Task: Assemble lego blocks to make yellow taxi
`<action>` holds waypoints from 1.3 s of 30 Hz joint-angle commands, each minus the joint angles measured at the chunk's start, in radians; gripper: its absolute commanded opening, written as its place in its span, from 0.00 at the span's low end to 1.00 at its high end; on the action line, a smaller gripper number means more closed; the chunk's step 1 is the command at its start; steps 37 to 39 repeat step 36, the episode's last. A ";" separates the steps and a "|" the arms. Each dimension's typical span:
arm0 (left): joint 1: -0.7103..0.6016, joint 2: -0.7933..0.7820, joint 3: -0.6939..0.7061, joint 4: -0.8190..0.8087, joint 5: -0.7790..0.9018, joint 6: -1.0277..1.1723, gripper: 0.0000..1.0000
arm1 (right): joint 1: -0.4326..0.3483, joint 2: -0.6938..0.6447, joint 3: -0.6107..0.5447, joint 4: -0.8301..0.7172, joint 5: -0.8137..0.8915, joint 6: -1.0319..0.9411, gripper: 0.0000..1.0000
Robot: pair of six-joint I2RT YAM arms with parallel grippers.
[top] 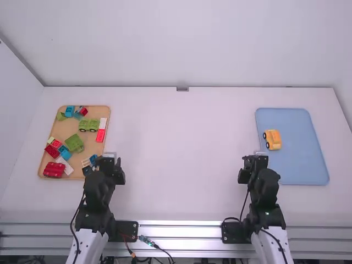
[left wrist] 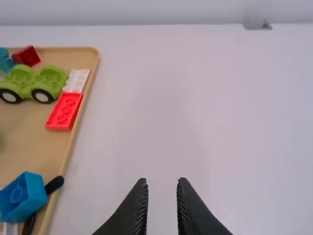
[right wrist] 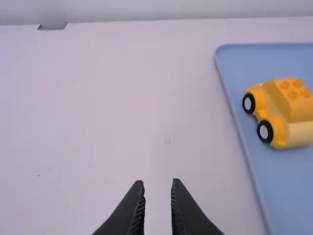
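Taxi (right wrist: 286, 107), yellow with white-hubbed black wheels, stands on the blue tray (top: 300, 165) at right, by its left rim. Left gripper (top: 111, 160) hangs beside the tan tray's (right wrist: 0, 0) near right corner; right gripper (top: 254, 160) hangs near the blue tray's left rim.Taxi (top: 273, 139), yellow with white-hubbed black wheels, stands on the blue tray (top: 300, 165) at right, by its left rim. The left gripper (top: 111, 160) is beside the tan tray (top: 63, 126); the right gripper (top: 254, 160) is near the blue one. Each has its fingers slightly parted. A green wheeled chassis (left wrist: 32, 82) lies left of a red brick (left wrist: 64, 111).

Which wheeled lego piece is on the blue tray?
The yellow car; the green wheeled base sits on the wooden tray instead.
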 commanded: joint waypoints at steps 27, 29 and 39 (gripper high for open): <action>0.002 -0.266 -0.009 -0.005 0.010 0.001 0.00 | -0.002 -0.390 -0.047 0.003 0.008 0.004 0.00; 0.002 -0.266 -0.009 -0.005 0.010 0.001 0.00 | -0.002 -0.405 -0.047 0.003 0.008 0.004 0.00; 0.002 -0.266 -0.009 -0.005 0.010 0.001 0.00 | -0.002 -0.405 -0.047 0.003 0.008 0.004 0.00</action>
